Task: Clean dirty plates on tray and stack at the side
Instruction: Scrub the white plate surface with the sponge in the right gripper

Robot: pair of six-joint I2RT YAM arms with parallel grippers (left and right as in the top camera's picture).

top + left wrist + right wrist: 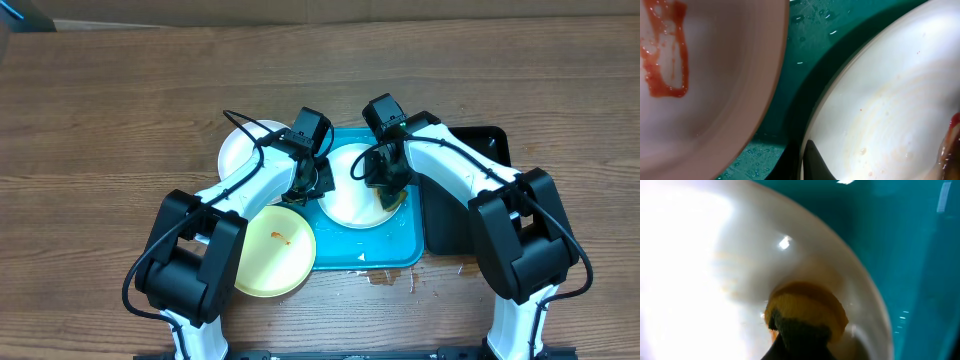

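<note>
The job is sitting somewhere in its middle, judging by how things are lying. The right pincer (390,192) is pinching a yellow sponge (807,311) and pressing it onto the white plate (345,205) that is resting in the turquoise tray (395,250). The left wrist view is showing faint orange residue and a red trace on that plate, so its scrubbing is looking unfinished. The left pincer (316,182) is pressed together at that plate's left rim, seemingly nipping the rim to steady it. The yellow-green plate (262,265) is lying at the tray's near left edge and carrying a reddish-orange smear (281,237), so it is waiting for cleaning. A second white plate (240,155) is sitting on the tabletop (100,120) just off the tray's far left corner; it is looking unmarked from overhead and is possibly done. No plate is lying on another, so the stacking at the side is lying entirely ahead. The black tray (492,140) is standing just right of the turquoise one.
</note>
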